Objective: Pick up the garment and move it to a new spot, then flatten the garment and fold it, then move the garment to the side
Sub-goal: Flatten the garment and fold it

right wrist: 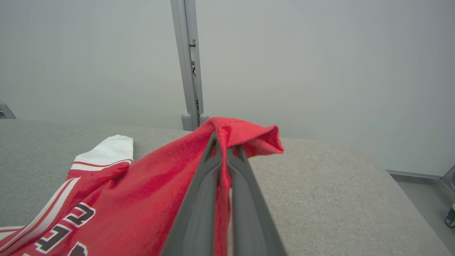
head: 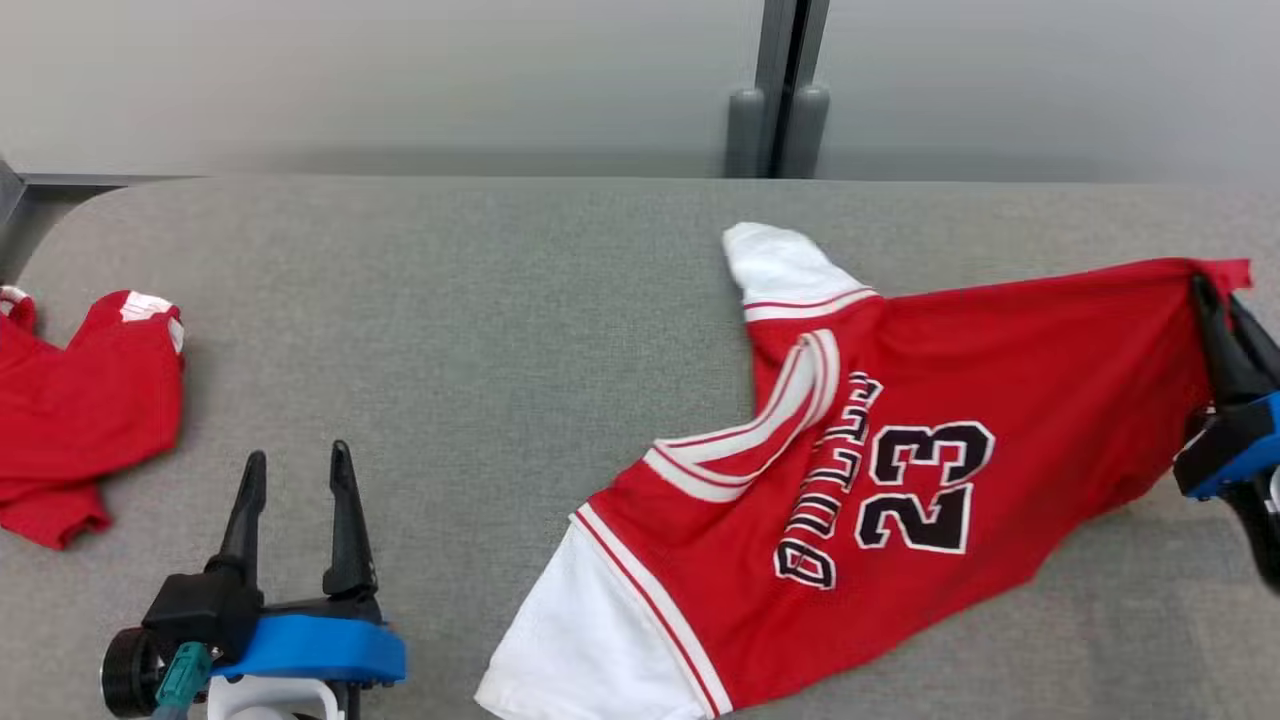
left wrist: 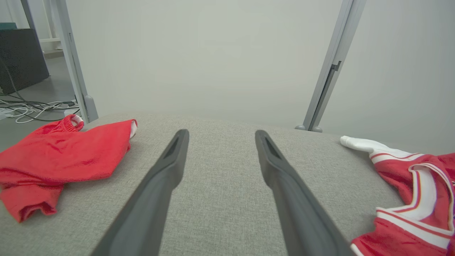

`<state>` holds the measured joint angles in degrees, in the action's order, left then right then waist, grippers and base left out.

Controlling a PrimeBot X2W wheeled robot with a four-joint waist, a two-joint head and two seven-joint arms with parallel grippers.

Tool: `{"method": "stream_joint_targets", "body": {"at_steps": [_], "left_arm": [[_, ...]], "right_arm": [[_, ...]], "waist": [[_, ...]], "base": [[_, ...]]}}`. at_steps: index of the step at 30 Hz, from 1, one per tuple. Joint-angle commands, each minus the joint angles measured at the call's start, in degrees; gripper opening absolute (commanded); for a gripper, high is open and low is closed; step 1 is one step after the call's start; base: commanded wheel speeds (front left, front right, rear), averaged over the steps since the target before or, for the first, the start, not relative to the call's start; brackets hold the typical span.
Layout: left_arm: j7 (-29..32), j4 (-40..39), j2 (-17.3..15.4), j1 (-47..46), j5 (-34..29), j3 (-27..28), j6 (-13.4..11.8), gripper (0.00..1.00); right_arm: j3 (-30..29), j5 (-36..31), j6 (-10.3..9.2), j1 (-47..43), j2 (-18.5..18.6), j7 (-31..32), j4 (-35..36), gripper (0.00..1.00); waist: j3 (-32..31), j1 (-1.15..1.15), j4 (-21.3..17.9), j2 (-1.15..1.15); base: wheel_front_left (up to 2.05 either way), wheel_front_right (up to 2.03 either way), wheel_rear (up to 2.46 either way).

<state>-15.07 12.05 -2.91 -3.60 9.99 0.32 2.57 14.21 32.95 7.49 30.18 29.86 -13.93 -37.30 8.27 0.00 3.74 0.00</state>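
Observation:
The garment (head: pixel 900 470) is a red jersey with white sleeves and a black "23", spread across the right half of the grey table (head: pixel 480 330). My right gripper (head: pixel 1215 295) at the right edge is shut on the jersey's bottom hem corner; in the right wrist view the red cloth (right wrist: pixel 149 185) is pinched between the fingers (right wrist: pixel 199 199) and lifted high. My left gripper (head: pixel 298 468) stands open over bare table at the lower left, holding nothing. In the left wrist view its fingers (left wrist: pixel 156 185) are spread wide, with the jersey (left wrist: pixel 416 199) off to the right.
A pair of red shorts (head: pixel 80 410) lies crumpled at the table's left edge, also seen as red shorts (left wrist: pixel 60 156) in the left wrist view. A grey post (head: pixel 778 90) stands behind the table's far edge against a pale wall.

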Motion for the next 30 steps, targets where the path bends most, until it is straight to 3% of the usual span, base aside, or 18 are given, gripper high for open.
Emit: {"method": "stream_joint_targets", "body": {"at_steps": [1,7,13,15,17,19,23,24,25,26,30], "left_arm": [[-0.1,-0.3,0.0,0.4,-0.3,0.3,0.2,1.0],[-0.1,-0.1,0.0,0.2,-0.2,0.3,0.3,1.0],[-0.1,0.1,0.0,-0.4,0.3,-0.2,0.3,1.0],[-0.1,0.2,0.0,-0.7,0.6,-0.6,0.1,1.0],[-0.1,0.6,0.0,-1.7,1.2,-1.5,0.2,1.0],[-0.1,0.8,0.1,-2.7,1.9,-2.3,0.0,1.0],[-0.1,0.9,0.1,-3.9,3.0,-3.6,-0.6,1.0],[-0.1,0.9,0.1,-3.9,3.0,-3.7,-0.8,1.0],[-0.1,0.7,0.1,-3.3,2.7,-3.3,-1.2,1.0],[-0.1,0.6,0.0,-3.0,2.5,-2.8,-1.2,1.0],[-0.1,0.0,0.0,-1.4,1.1,-0.3,-0.7,1.0]], "right_arm": [[-1.7,-1.6,0.01,-1.7,-0.1,1.2,2.2,0.0],[-4.5,-3.5,0.01,-3.2,-1.1,3.3,6.0,0.0],[-7.8,-8.2,0.01,-5.4,-5.0,8.4,14.0,0.0],[-7.8,-10.1,0.01,-5.5,-7.6,10.7,17.5,0.0],[-2.8,-14.0,0.01,-1.5,-13.0,14.5,20.9,0.0],[2.2,-15.6,0.01,2.8,-17.2,14.9,17.0,0.0],[10.9,-17.1,0.01,11.6,-23.9,11.1,-0.2,0.0],[12.7,-16.5,0.01,13.1,-25.0,9.6,-4.5,1.0],[14.8,-13.8,0.01,15.3,-26.1,3.8,-10.9,1.0],[14.6,-12.8,0.01,15.6,-25.4,1.7,-11.7,1.0],[8.5,-10.9,0.01,11.2,-15.7,-1.1,-8.5,1.0]], "waist": [[0.1,0.0,0.0,0.0],[0.2,0.0,0.1,0.0],[0.4,0.0,0.9,0.0],[0.5,0.0,1.5,0.0],[1.1,0.0,3.8,0.0],[2.0,0.0,6.1,0.0],[4.0,0.0,9.2,0.0],[4.3,0.0,9.4,0.0],[4.2,0.0,8.3,0.0],[3.9,0.0,7.4,0.0],[2.8,0.0,2.3,0.0]], "base": [[0.0,0.0,0.0],[0.0,0.0,0.0],[0.0,0.0,0.0],[0.0,0.0,0.0],[0.0,0.0,0.0],[0.0,0.0,0.0],[0.0,0.0,0.0],[0.0,0.0,0.0],[0.0,0.0,0.0],[0.0,0.0,0.0],[0.0,0.0,0.0]]}}
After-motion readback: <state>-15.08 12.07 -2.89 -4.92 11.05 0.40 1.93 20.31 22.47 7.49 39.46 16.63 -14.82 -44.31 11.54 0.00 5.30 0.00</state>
